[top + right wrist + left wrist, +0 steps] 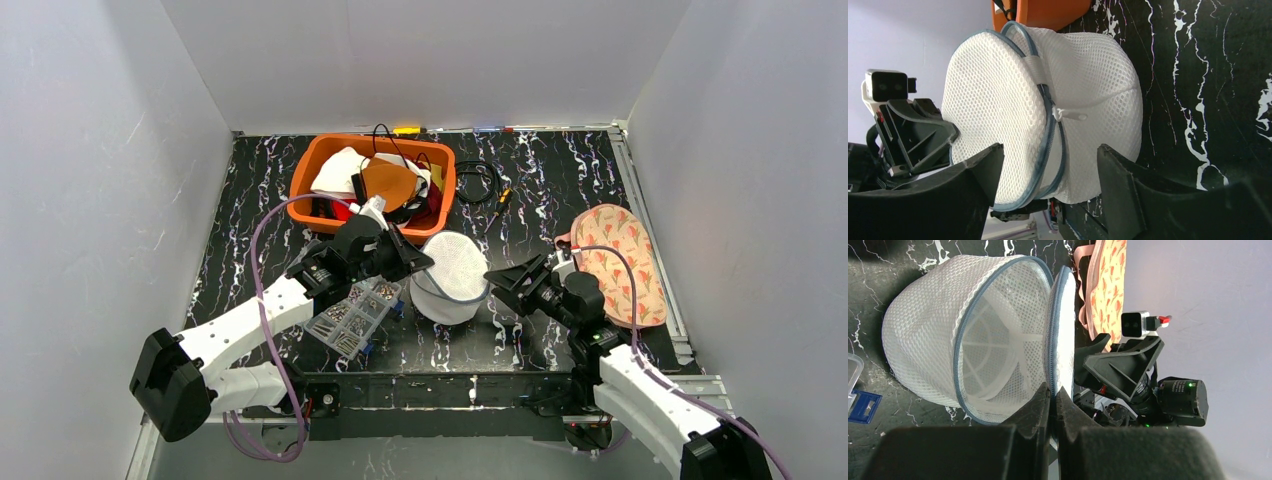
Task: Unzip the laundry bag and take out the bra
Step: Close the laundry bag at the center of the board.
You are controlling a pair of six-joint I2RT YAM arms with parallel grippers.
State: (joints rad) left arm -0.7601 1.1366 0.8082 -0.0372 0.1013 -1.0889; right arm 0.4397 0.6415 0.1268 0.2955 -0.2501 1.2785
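Observation:
The white mesh laundry bag (452, 275) stands in the middle of the table, its zip open and its round lid (1060, 340) swung up. The inside (993, 350) shows only white ribs. My left gripper (425, 265) is shut on the lid's blue zip rim (1053, 392). My right gripper (505, 280) is open just right of the bag, and its fingers straddle the zip seam without touching (1050, 148). The white zip pull (1068, 115) hangs on the bag's side. The floral pink pouch (615, 262) lies flat on the table at the right, also in the left wrist view (1105, 285).
An orange basket (310, 165) full of clothes stands behind the bag. A clear parts box (355, 315) of screws lies under my left arm. A black cable (478, 180) and a small tool (503, 197) lie at the back. White walls enclose the table.

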